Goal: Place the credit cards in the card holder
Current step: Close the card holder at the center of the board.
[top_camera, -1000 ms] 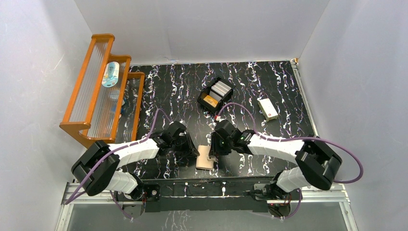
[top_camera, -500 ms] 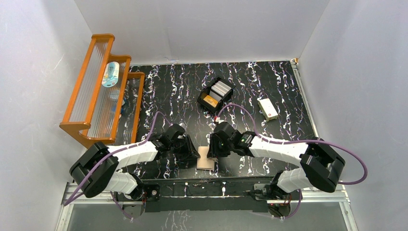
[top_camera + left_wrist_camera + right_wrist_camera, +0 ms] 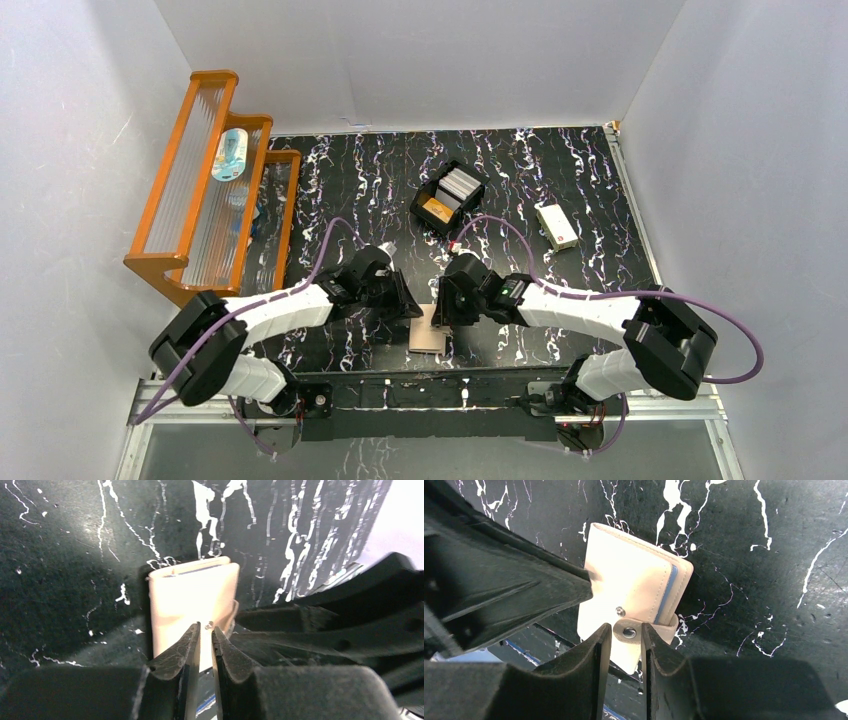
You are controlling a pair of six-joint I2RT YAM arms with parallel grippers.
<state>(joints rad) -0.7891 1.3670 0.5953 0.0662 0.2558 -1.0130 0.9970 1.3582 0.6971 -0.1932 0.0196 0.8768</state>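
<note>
Centrally, in the lower middle of the top view, the card holder lies folded on the black marbled table, between the 2 grippers. The right gripper has its open jaws on either side of the holder's snap tab, at the lower centre of the right wrist view. A blue edge shows in the fold at the holder's right side. The left gripper has its jaws nearly together, a thin slit between them, with the tips over the holder's face, by the snap stud; whether they pinch anything cannot be told. The credit cards sit in the black tray at upper centre, well apart from the holder. 1 white box lies to the right of the tray.
</note>
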